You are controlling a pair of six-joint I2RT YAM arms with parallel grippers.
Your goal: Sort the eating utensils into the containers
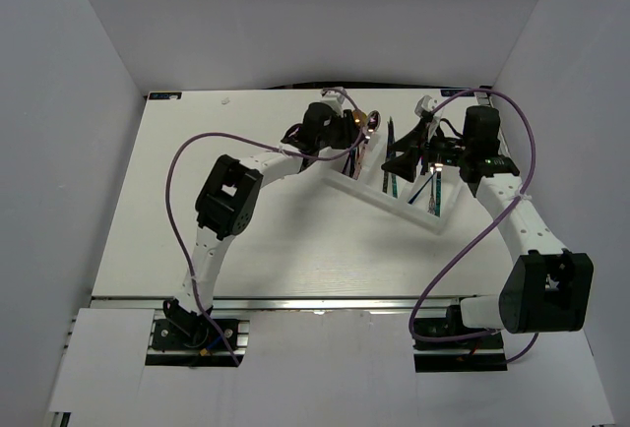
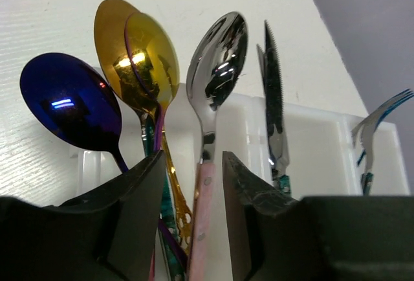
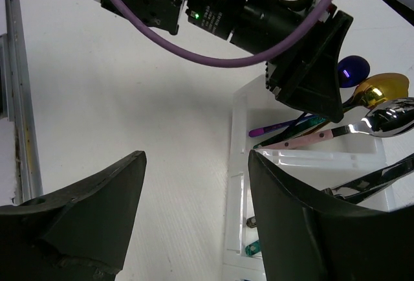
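The white three-compartment container tray [image 1: 369, 194] lies at mid-table, set at an angle. One end compartment holds a blue spoon [image 2: 68, 100], two gold spoons [image 2: 145, 54] and a silver spoon [image 2: 218, 54] with a pink handle. My left gripper [image 2: 193, 158] stands open astride that pink handle, with a gap on each side. A serrated knife [image 2: 273, 100] leans in the middle compartment and a fork [image 2: 378, 116] in the far one. My right gripper [image 3: 197, 155] hangs open and empty over the tray.
Both wrists crowd over the tray, the left gripper [image 1: 362, 137] at its far-left end and the right gripper [image 1: 425, 152] at its right side. Purple cables loop over each arm. Grey walls enclose the table on three sides.
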